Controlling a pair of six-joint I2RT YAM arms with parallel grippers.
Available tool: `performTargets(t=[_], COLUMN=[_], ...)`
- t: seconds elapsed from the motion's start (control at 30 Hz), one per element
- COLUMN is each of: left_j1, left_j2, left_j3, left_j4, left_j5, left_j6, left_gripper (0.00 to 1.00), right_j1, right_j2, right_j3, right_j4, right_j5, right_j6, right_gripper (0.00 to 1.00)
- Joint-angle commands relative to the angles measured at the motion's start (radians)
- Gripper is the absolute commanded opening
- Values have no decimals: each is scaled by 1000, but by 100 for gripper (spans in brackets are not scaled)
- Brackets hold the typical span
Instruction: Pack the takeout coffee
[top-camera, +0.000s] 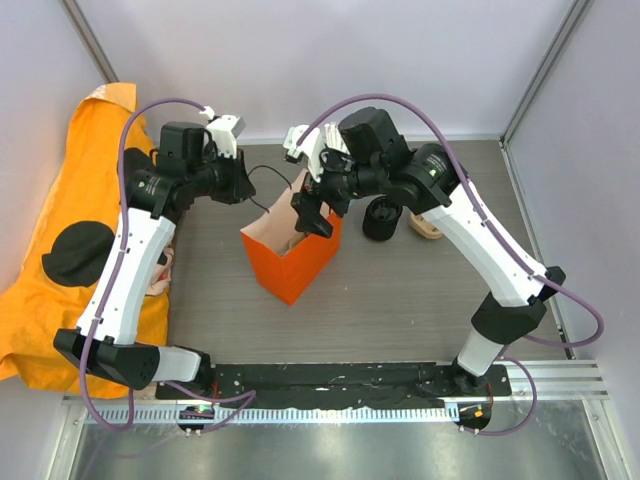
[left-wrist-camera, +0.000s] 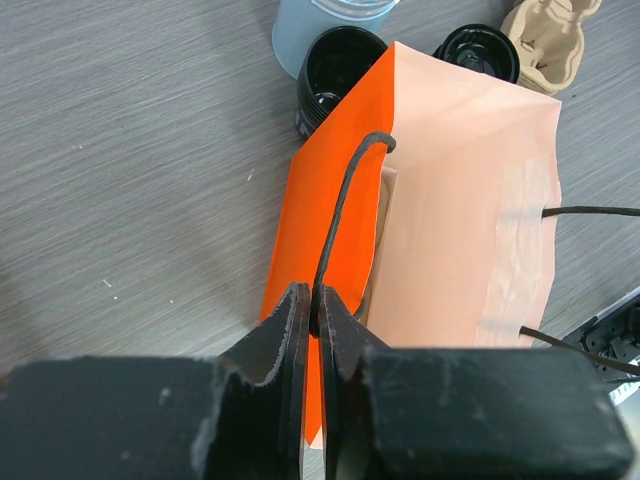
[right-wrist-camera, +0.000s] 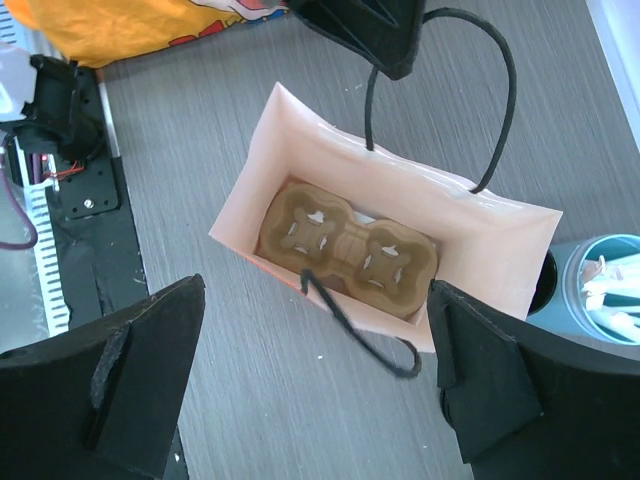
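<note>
The left pincer (left-wrist-camera: 312, 300) pinches the thin black cord handle (left-wrist-camera: 340, 210) of the orange paper bag (left-wrist-camera: 300, 230), presumably to hold its mouth open on the grey tabletop (left-wrist-camera: 130, 150). The right pincer (right-wrist-camera: 315, 330), spread, hovers above the brown moulded-pulp cup carrier (right-wrist-camera: 345, 250) lying on the bag floor.

- From the top external camera we look down from above and behind, far enough off to take in the whole worktop (top-camera: 400, 300), with the arm bases (top-camera: 130, 360) at the near edge.
- From the left wrist we look rightward past the left gripper (left-wrist-camera: 313, 300), very near the orange bag (left-wrist-camera: 300, 230) and its handle (left-wrist-camera: 345, 190).
- From the right wrist we look straight down past the right gripper (right-wrist-camera: 315, 340) into the bag's mouth, close above it.
- All three views share the bag.
</note>
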Motion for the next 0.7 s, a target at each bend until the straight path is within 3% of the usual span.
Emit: performTargets(t=[0.0,0.5,0.67], left_j1=[6,7,7], left_j2=[-19,-37,-37], left_j3=[13,15,16], left_j4=[38,29,29], left_j5=[28,67,70], left_j6=[-8,10,13], left_gripper=[11,10,10], right_j1=[-7,-38,-64], right_j2=[-44,-113,-114], right_j3=[40,-92,-54], right_j4=[-37,-11,-6], right_j5=[-51,65,61], right_j6=[-56,-189,-217], right_gripper=[97,99,99])
